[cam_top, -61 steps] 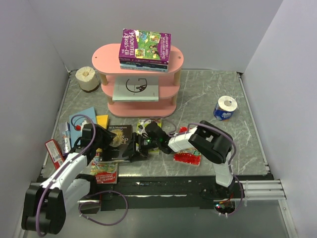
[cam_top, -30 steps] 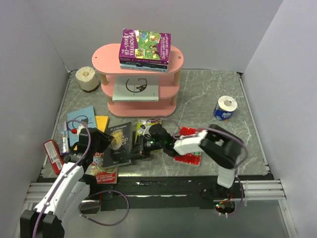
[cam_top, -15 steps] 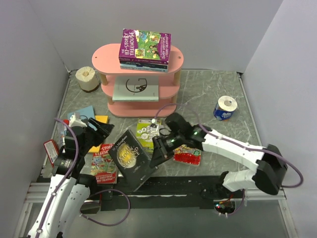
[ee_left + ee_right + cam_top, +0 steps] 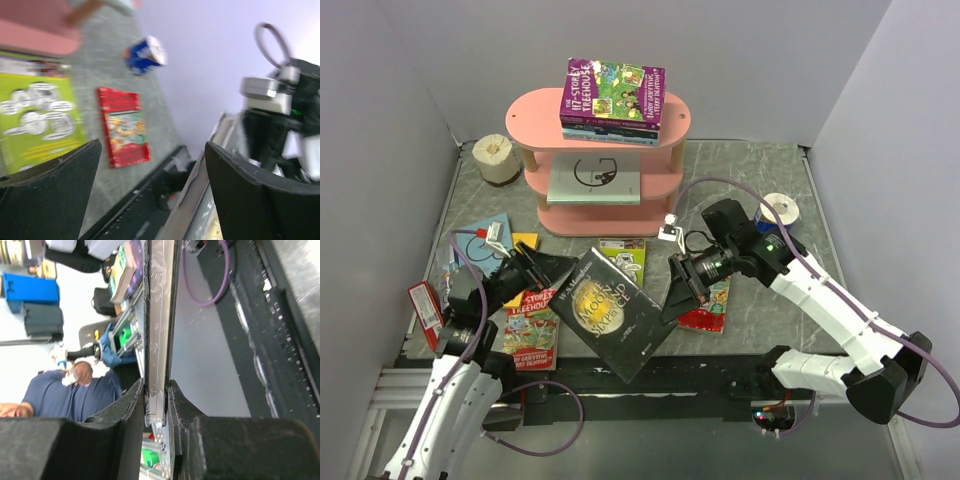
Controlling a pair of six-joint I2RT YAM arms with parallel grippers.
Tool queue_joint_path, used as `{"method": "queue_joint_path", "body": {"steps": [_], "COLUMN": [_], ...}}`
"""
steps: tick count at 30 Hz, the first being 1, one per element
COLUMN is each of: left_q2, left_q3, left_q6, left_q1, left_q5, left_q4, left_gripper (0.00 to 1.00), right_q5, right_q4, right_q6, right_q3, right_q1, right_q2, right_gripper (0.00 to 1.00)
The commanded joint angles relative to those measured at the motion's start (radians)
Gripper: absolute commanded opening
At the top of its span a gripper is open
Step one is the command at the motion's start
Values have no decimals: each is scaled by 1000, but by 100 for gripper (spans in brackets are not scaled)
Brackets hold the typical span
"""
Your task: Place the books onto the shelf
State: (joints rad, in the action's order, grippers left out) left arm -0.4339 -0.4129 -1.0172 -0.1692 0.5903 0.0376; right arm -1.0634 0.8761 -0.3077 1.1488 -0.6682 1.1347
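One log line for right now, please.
right gripper: shut on black book edge, book raised and tilted | left gripper: open, empty | shelf: this book not yet on it

Shelf is sitting back centre for you, stack lying on its top board, single book lying on the middle board. Left roll is standing just beside the shelf's left end, right roll off to its right. Front centre, your right gripper is pinching the raised book at its right edge; your left gripper is hanging just beside its left corner. Loose books are lying on the table under and behind it.
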Motion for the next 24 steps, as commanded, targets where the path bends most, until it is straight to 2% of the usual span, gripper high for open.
{"method": "queue_joint_path", "body": {"steps": [1, 6, 14, 16, 19, 24], "left_q2": [-14, -29, -167, -201, -223, -224], "left_q3": [77, 164, 295, 292, 246, 165], "left_q6": [-179, -322, -636, -661, -637, -531], "left_q1": [-3, -1, 3, 10, 25, 31], "left_q5": [256, 322, 352, 333, 339, 362], "left_q4": [-476, -720, -1348, -1386, -1343, -1167], "left_gripper": [91, 91, 93, 95, 96, 98], "right_q5": [-158, -228, -305, -305, -299, -280], "right_q4": [-54, -107, -284, -324, -379, -332], "right_q6": [44, 12, -105, -146, -189, -157], "right_q3": [-1, -34, -106, -124, -161, -164], "right_q1": [7, 13, 22, 22, 22, 22], "right_q2": [-42, -65, -133, -171, -226, -269], "right_gripper": [0, 0, 0, 0, 0, 0]}}
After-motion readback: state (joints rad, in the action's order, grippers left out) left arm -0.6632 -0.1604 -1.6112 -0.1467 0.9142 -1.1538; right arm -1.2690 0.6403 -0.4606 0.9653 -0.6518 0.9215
